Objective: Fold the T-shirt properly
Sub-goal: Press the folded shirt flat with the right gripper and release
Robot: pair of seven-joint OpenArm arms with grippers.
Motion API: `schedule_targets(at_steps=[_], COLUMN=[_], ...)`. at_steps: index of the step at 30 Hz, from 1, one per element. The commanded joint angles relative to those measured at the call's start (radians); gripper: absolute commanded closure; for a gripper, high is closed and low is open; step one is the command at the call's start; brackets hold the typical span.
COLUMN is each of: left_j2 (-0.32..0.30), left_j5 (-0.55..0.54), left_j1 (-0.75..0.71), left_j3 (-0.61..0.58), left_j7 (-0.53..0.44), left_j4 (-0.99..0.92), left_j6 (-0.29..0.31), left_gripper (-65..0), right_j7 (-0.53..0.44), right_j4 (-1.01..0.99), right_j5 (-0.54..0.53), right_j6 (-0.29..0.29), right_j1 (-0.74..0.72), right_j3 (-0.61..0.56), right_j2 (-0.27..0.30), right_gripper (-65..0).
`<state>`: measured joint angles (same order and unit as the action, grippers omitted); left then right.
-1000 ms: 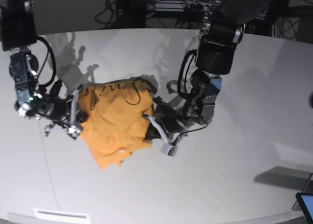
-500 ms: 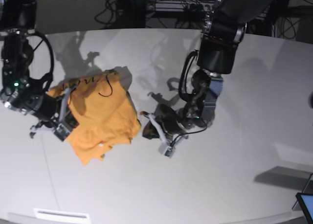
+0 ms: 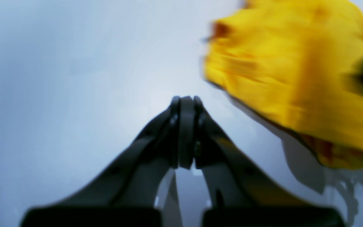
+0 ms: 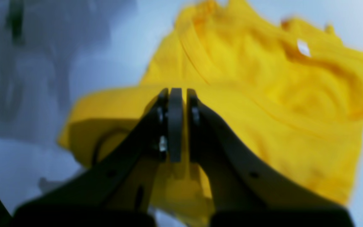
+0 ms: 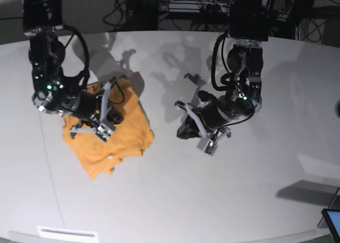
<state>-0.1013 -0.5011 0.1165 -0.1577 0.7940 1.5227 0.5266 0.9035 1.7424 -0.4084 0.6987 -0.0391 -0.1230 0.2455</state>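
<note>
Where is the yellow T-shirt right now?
In the base view the T-shirt lies crumpled on the left part of the white table, under the right gripper and apart from the left gripper.

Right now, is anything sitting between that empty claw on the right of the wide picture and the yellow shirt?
Nothing visible. Only bare white table lies between the left gripper, which is shut and empty, and the T-shirt. The right gripper is over the shirt on its far side.
</note>
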Motion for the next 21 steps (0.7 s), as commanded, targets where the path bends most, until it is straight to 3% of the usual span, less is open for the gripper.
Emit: schedule_targets(at_steps=[1,13,21], left_j2=[-0.011,-0.013,-0.013], left_j5=[-0.008,-0.008,-0.008], left_j1=[0.002,-0.094,-0.114], left_j3=[0.008,0.01,0.01], left_j7=[-0.021,-0.021,-0.021], left_j4=[0.032,0.12,0.128], left_j6=[-0.006,-0.006,-0.006], left_gripper=[0.0,0.0,0.0], right_j7=[-0.033,-0.369,-0.423], right_j4=[-0.012,-0.556,-0.709], right_j5=[-0.008,-0.008,-0.008], right_j6=[-0.001,-0.001,-0.001], right_j1=[-0.018,-0.196,-0.339], right_j3=[-0.01,-0.126,-0.16], right_j2=[0.001,0.012,0.05], right_gripper=[-3.6,-3.6,-3.6])
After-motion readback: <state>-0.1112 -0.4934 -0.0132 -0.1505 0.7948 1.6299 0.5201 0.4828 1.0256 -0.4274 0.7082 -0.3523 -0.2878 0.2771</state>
